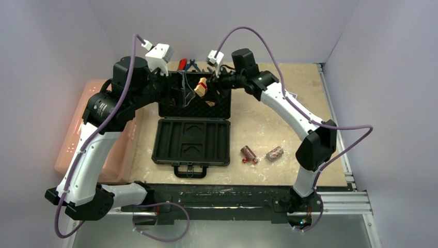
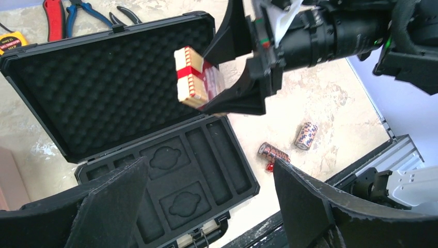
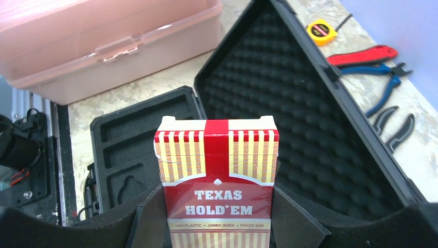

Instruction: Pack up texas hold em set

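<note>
Matt plastic case [image 1: 168, 140], bumpy foam lining [image 3: 289, 119], glossy card deck [image 3: 217, 175]

The scene is lit brightly and evenly from above, and only soft, faint shadows are cast on the tabletop [image 1: 258, 124] under the arms. The pink bin [image 1: 77, 129] at the left is rendered glowing and somewhat washed out. From above, detail in the black case [image 1: 191, 142] is still visible. In the wrist views the card deck [image 3: 217, 181] is shown sharp, while the left gripper's fingers [image 2: 111, 206], near the lens, are softened.
</note>
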Motion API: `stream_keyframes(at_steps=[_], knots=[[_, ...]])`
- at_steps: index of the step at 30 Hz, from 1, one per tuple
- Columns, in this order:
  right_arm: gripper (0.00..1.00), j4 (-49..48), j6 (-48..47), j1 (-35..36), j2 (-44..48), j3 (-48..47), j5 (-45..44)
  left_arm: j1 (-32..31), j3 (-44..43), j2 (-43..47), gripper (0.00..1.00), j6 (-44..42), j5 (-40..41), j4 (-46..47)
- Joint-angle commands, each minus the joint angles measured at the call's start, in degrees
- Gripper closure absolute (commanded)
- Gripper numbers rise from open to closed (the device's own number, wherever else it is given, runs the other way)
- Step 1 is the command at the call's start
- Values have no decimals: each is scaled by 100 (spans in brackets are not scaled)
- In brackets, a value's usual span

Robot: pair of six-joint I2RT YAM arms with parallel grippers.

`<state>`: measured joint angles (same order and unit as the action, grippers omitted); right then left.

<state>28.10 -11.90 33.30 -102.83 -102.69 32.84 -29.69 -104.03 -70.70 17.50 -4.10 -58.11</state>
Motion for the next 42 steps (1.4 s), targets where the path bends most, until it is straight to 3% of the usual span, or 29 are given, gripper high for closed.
stream_keyframes(at_steps=[1, 18, 30, 42], knots=[[52, -331, -507, 274, -131, -17, 21, 16, -221, 137, 11, 122, 200, 98], [59, -1008, -1582, 925, -420, 723, -171, 7, -96, 453, 12, 144, 1770, -311], [60, -1043, -1973, 1361, -1018, 448, -777, 13, 413, 1075, 11, 268, 1987, -513], [61, -1101, -2425, 1457, -1251, 540, -1190, 8, 1339, 1832, 11, 456, 1615, -679]])
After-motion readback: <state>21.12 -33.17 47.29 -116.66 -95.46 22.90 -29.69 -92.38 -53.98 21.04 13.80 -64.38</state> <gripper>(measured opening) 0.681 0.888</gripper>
